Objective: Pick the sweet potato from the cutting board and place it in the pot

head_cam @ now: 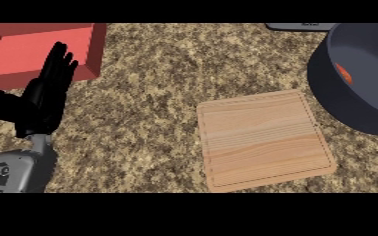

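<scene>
The wooden cutting board (264, 140) lies bare on the speckled counter, right of centre. A dark grey pot (336, 92) stands at the right edge, partly cut off by the view. Inside it, against the wall, an orange sliver of the sweet potato (344, 74) shows; the pot's rim hides most of it. My left hand (46, 97) rests open at the left edge, fingers pointing up, far from the board and the pot. My right hand does not show.
A red box (44, 50) sits at the upper left, just behind my left hand. A grey object (303, 26) peeks in at the top right beside the pot. Speckled counter stretches between the red box and the board.
</scene>
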You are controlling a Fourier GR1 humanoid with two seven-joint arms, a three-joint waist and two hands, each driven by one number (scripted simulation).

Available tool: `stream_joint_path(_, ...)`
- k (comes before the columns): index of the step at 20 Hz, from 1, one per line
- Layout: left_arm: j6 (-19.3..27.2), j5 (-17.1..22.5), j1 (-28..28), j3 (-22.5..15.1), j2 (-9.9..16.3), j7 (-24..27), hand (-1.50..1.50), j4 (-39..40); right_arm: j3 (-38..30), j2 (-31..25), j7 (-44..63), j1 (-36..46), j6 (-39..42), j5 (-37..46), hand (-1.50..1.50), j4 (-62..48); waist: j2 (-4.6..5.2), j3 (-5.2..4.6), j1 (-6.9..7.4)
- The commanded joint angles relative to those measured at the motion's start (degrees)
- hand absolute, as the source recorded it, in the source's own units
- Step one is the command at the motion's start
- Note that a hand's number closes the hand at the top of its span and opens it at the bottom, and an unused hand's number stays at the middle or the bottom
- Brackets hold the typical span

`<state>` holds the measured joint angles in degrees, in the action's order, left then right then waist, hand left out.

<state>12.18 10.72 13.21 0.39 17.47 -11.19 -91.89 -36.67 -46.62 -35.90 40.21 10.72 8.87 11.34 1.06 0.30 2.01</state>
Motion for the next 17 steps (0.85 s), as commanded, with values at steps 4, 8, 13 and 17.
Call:
stream_joint_path(4, 0.6, -1.0, -1.1, -1.4, -1.7, -0.1, 0.00, -1.8, -2.3, -6.5, -3.2, -5.4, 8.6, -2.1, -1.50, -2.3, -0.01, 0.13, -0.01)
stream_joint_path(8, -0.1, -0.7, -1.6, -0.2, -1.0, 0.4, 0.00, -1.4, -1.9, -7.8, -4.1, -7.6, 11.3, -1.7, -1.50, -2.9, 0.06, 0.15, 0.34)
stream_joint_path(13, -0.6, -0.8, -2.1, 0.6, -0.6, 1.3, 0.00, -1.0, -2.2, -9.5, -6.9, -10.5, 13.6, -1.8, -1.50, -2.8, 0.02, 0.20, 0.31)
stream_joint_path(17, -2.2, 0.4, -0.1, 1.5, 0.3, -0.1, 0.00, 0.1, -1.9, -9.2, -5.5, -9.8, 13.9, -1.7, -1.50, -2.7, -0.06, 0.15, 0.12)
